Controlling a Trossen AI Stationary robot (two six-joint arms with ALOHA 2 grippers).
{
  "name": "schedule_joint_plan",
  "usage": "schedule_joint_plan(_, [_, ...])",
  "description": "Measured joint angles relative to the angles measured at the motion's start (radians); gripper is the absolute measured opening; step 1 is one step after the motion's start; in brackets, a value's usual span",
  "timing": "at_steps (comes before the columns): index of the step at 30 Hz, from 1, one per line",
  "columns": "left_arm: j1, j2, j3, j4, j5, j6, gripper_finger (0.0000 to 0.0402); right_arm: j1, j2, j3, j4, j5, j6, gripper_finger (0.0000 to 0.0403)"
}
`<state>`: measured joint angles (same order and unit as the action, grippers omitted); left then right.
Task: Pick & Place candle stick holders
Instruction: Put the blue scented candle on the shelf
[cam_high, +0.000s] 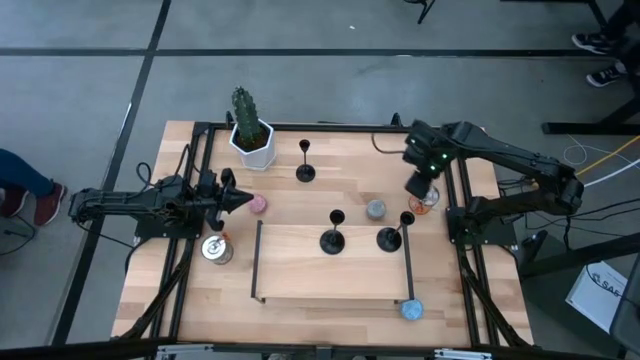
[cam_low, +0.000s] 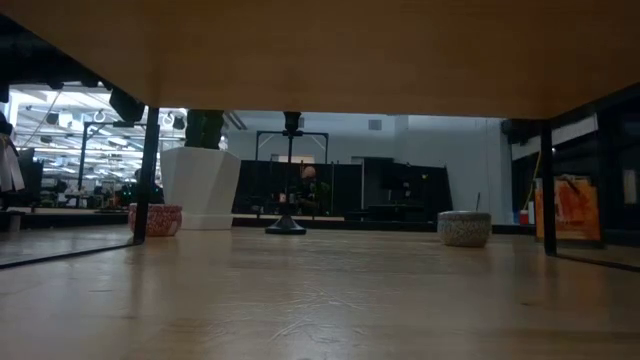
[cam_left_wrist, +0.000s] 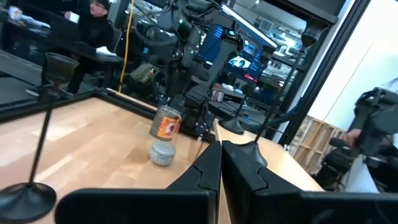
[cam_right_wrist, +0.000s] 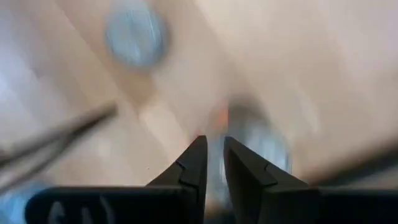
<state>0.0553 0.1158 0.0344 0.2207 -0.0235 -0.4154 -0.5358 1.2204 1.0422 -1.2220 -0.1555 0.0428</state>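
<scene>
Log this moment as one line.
left gripper: shut, idle | right gripper: nearly shut, empty, above orange-labelled can | slim black candle stick holders: untouched

Wooden surface (cam_high: 300, 215), light planks, fills the middle of my high view. Upper left: white pot with a cactus (cam_high: 250, 135). Just right of it, one candle stick holder (cam_high: 305, 172) stands alone. Two more holders (cam_high: 332, 240) (cam_high: 389, 238) stand near centre, inside a thin black frame (cam_high: 258, 265). Pink tin (cam_high: 258, 204) left of centre, grey tin (cam_high: 375, 209) right of centre, blue tin (cam_high: 411, 310) lower right. One metal can (cam_high: 214, 248) at left, another (cam_high: 425, 202) at right.
</scene>
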Motion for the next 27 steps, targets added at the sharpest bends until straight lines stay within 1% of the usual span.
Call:
schedule_joint_plan(3, [0.000, 0.000, 0.000, 0.000, -0.018, 0.003, 0.0006, 0.000, 0.020, 0.000, 0.158, -0.002, -0.057, 0.0057])
schedule_joint_plan(6, [0.000, 0.000, 0.000, 0.000, -0.020, 0.000, 0.0006, 0.000, 0.046, 0.000, 0.235, -0.005, -0.119, 0.0057])
schedule_joint_plan(7, [0.000, 0.000, 0.000, 0.000, -0.019, -0.008, 0.0006, 0.000, 0.056, 0.000, 0.246, -0.013, -0.141, 0.0058])
schedule_joint_plan(9, [0.000, 0.000, 0.000, 0.000, -0.013, -0.017, 0.0006, 0.000, 0.077, 0.000, 0.247, -0.067, -0.196, 0.0062])
schedule_joint_plan(11, [-0.001, 0.000, 0.000, -0.004, -0.011, -0.018, 0.0006, 0.000, 0.097, 0.000, 0.249, -0.127, -0.236, 0.0073])
schedule_joint_plan(12, [-0.001, 0.000, 0.000, -0.008, -0.012, -0.019, 0.0006, 0.000, 0.108, 0.000, 0.249, -0.136, -0.241, 0.0080])
schedule_joint_plan(16, [-0.001, 0.000, 0.000, -0.014, -0.012, -0.018, 0.0006, 0.000, 0.140, -0.008, 0.266, -0.130, -0.293, 0.0118])
schedule_joint_plan(20, [-0.001, 0.000, 0.000, -0.015, -0.011, -0.018, 0.0006, 0.001, 0.142, -0.069, 0.343, -0.135, -0.343, 0.0144])
schedule_joint_plan(22, [-0.001, 0.000, 0.000, -0.015, -0.011, -0.018, 0.0006, 0.000, 0.142, -0.099, 0.359, -0.148, -0.367, 0.0150])
schedule_joint_plan(27, [-0.001, 0.000, 0.000, -0.015, -0.011, -0.017, 0.0006, 0.001, 0.142, -0.171, 0.479, -0.241, -0.397, 0.0149])
